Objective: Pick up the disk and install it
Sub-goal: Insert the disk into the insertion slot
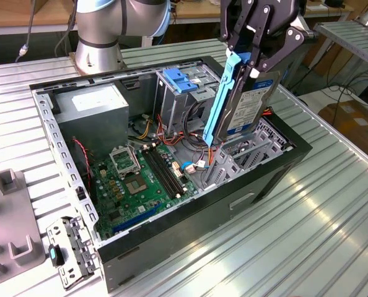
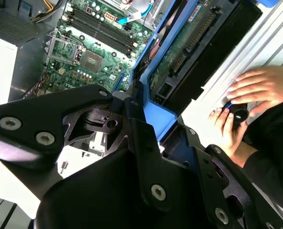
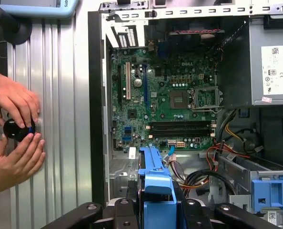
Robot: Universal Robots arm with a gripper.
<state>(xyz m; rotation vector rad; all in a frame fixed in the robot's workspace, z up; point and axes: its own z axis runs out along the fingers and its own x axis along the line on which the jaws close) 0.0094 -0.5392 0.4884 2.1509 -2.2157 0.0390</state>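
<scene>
The disk (image 1: pixel 251 102), a metal drive in a blue plastic carrier (image 1: pixel 223 99), hangs upright and slightly tilted above the open metal cage (image 1: pixel 240 158) at the front of the computer case. My gripper (image 1: pixel 249 63) is shut on its top end, black fingers on both sides. In the second wrist view the fingers (image 2: pixel 141 143) clamp the blue carrier (image 2: pixel 153 112), with the disk's circuit side (image 2: pixel 186 43) running down toward the case. In the first wrist view the carrier's end (image 3: pixel 158 191) sits between the black finger links.
The open case (image 1: pixel 233 198) holds the green motherboard (image 1: pixel 140 179), a grey power supply (image 1: pixel 97 108) and a tall bay with a light-blue bracket (image 1: pixel 179 80). A person's hands (image 3: pixel 13 129) hold a black knob beside the case. Grey fixtures (image 1: pixel 10 216) lie at the exterior view's left.
</scene>
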